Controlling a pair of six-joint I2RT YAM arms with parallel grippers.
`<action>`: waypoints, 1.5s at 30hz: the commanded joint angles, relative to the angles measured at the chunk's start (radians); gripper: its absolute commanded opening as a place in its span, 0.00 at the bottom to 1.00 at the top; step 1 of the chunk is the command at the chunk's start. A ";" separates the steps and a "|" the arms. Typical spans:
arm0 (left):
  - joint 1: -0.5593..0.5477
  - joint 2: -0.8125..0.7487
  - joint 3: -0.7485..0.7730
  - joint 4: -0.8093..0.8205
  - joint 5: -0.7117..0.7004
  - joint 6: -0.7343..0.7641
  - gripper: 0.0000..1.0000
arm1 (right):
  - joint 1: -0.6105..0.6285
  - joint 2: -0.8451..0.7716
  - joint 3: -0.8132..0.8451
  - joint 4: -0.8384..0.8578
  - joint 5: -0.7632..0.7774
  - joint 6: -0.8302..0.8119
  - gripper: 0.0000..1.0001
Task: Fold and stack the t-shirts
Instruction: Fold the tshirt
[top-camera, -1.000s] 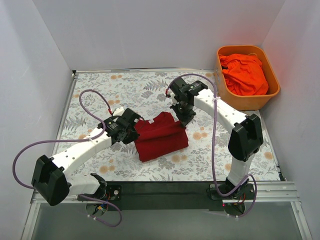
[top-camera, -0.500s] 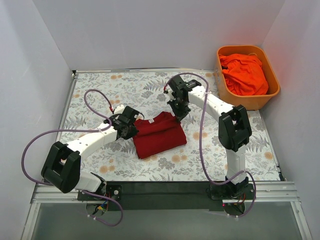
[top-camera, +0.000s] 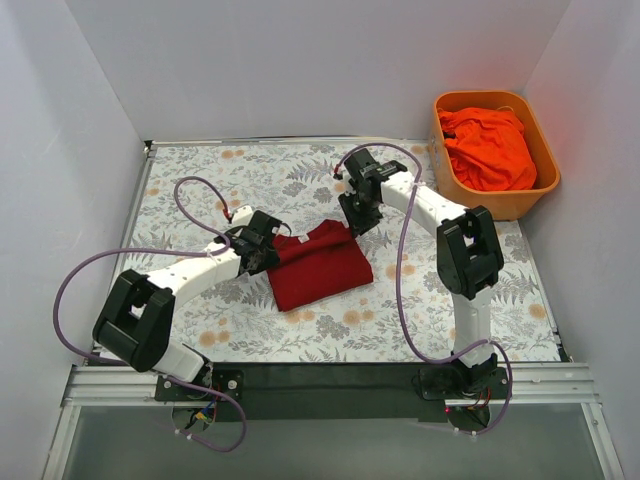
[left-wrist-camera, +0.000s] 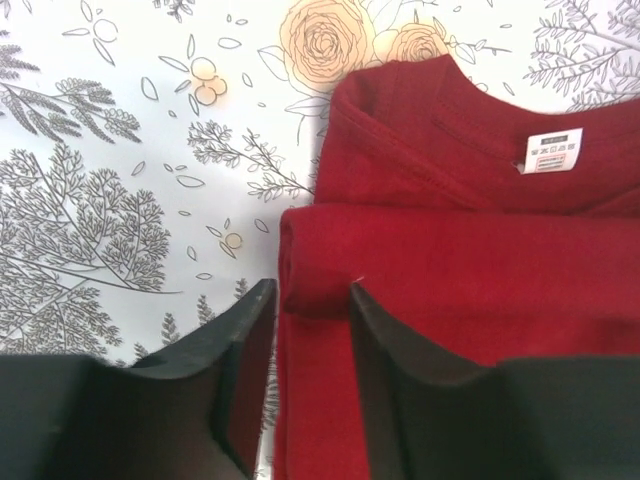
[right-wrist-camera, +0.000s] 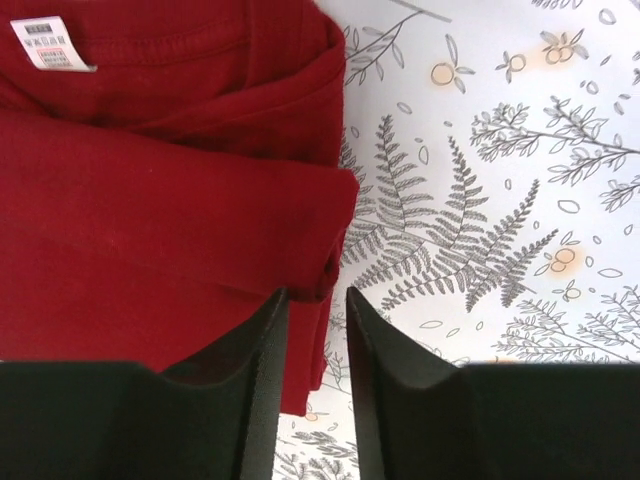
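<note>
A dark crimson t-shirt lies folded on the flowered tabletop, its collar and white label toward the far side. My left gripper sits at the shirt's left end, open, with the folded edge just beyond its fingertips. At the shirt's right end my right gripper is also open, with the fold's corner at the mouth of the gap. Neither pair of jaws presses the cloth. A bright orange-red t-shirt lies crumpled in the tub.
An orange plastic tub stands at the far right, against the white wall. White walls close in the left, back and right sides. A black rail runs along the near edge. Purple cables loop from both arms.
Both grippers went from shut on the crimson shirt's edge to open, letting it go. Both arms carried that edge toward the far side, leaving the shirt folded shorter.
</note>
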 joint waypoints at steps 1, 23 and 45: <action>0.008 -0.043 0.015 0.013 -0.067 0.021 0.41 | -0.008 -0.015 -0.002 0.057 0.007 0.022 0.32; -0.008 -0.045 -0.002 0.172 0.079 0.108 0.41 | -0.043 -0.236 -0.416 0.693 -0.496 0.160 0.37; 0.155 0.164 0.191 0.252 0.255 0.188 0.65 | -0.173 -0.069 -0.402 1.024 -0.687 0.395 0.36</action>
